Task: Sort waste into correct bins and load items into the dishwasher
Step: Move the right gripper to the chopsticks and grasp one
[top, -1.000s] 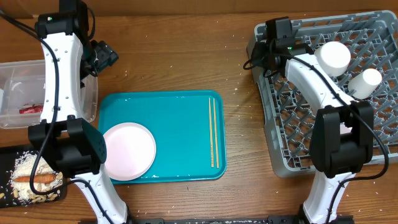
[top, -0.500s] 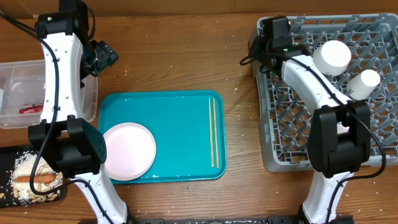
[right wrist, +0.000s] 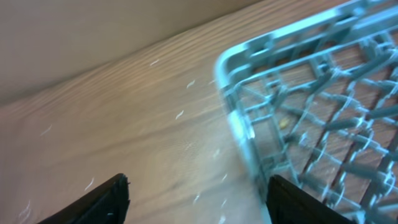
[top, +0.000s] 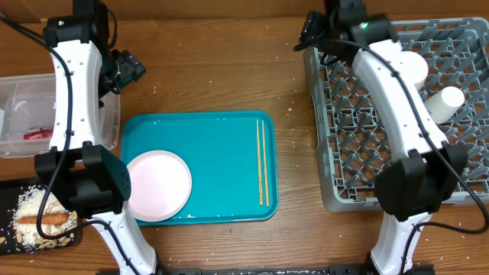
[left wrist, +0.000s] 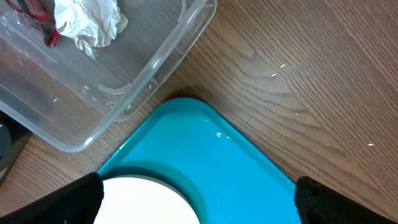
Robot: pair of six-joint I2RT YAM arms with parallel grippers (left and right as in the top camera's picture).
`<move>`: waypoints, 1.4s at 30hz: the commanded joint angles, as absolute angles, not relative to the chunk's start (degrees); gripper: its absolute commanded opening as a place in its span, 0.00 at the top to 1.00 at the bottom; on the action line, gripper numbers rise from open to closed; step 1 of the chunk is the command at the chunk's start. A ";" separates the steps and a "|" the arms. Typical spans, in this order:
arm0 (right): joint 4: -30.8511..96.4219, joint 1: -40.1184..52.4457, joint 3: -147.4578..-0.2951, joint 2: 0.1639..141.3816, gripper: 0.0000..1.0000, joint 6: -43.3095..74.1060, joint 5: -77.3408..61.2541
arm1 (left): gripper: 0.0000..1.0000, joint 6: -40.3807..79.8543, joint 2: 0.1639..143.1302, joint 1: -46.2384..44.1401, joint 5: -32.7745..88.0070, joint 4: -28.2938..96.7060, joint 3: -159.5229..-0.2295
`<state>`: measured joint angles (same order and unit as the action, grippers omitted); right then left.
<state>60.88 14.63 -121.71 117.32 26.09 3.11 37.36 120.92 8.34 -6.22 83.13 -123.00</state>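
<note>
The grey dishwasher rack [top: 359, 137] stands at the right with three white dishes [top: 412, 67] inside. Above its far left corner hovers my right gripper [top: 313, 34], open, with only wood and the rack's rim [right wrist: 311, 99] between the fingers [right wrist: 199, 199]. A pink plate [top: 157, 185] and chopsticks [top: 262, 160] lie on the teal tray [top: 221, 153]. My left gripper [top: 128, 69] hangs open and empty over that tray's corner and the plate [left wrist: 143, 202]. The clear tub [top: 23, 114] holds a red wrapper [top: 37, 134] and a tissue ball [left wrist: 87, 22]. Rice crumbs [top: 30, 205] and an orange stick [top: 46, 220] lie on the black tray [top: 6, 191].
Bare wooden table lies between the teal tray and the rack, sprinkled with small white crumbs [top: 290, 111]. The clear tub's corner [left wrist: 186, 25] sits close to the teal tray's corner [left wrist: 186, 109]. A wall runs along the table's far edge.
My right gripper has opened, let go of the rack's left rim and moved up toward the far corner. The rack has shifted and turned straighter. The left arm is still.
</note>
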 commanded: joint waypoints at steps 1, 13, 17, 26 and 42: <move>69.21 17.89 -123.94 115.90 0.23 18.85 -14.04 | 0.00 37.71 120.64 8.19 -6.35 83.29 -123.48; 72.75 37.41 -101.47 118.91 0.32 21.96 -7.75 | 0.00 37.71 120.64 8.19 -6.33 83.31 -123.48; 73.38 40.60 -99.29 121.58 0.34 24.40 -7.75 | 0.00 37.71 120.64 8.19 -6.35 83.31 -123.48; 72.12 41.82 -98.61 125.84 0.36 25.54 -7.31 | 0.00 37.71 120.64 8.19 -6.35 83.29 -123.48; 68.99 41.82 -98.61 129.05 0.52 28.25 -3.01 | 0.00 37.71 120.64 8.19 -6.35 83.29 -123.48</move>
<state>69.69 41.98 -98.80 128.66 27.29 -3.81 37.36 120.92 8.34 -6.17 83.13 -123.00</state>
